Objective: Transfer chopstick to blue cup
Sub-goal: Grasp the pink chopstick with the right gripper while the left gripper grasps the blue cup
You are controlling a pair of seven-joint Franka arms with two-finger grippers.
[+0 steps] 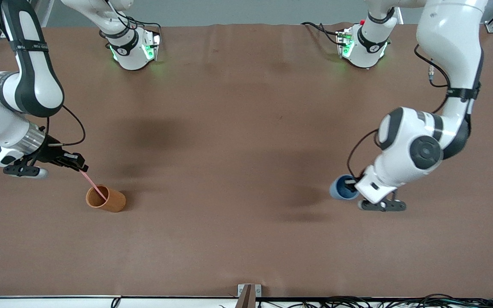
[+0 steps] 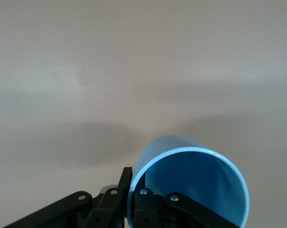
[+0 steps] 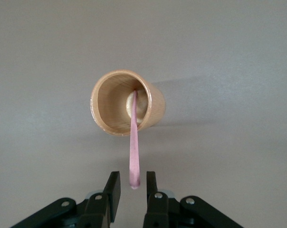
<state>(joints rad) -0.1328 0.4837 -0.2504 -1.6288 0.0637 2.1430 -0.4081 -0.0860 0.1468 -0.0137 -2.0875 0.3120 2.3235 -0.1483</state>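
Observation:
The pale-pink chopstick (image 1: 93, 183) stands leaning in the orange-brown cup (image 1: 106, 199) toward the right arm's end of the table. My right gripper (image 1: 79, 167) is open at the stick's upper end. In the right wrist view the stick's tip (image 3: 134, 156) lies between the fingers (image 3: 114, 185) with a gap on each side. The right gripper (image 3: 133, 183) is over the orange-brown cup (image 3: 154, 102). My left gripper (image 1: 351, 185) is shut on the wall of the blue cup (image 1: 340, 189), one finger inside and one outside (image 2: 126, 175). The blue cup (image 2: 196, 175) looks tilted and empty in the left gripper (image 2: 134, 183).
The brown table (image 1: 238, 171) stretches between the two cups. The arm bases (image 1: 133, 49) stand along the table's edge farthest from the front camera. A small bracket (image 1: 249, 293) sits at the edge nearest the front camera.

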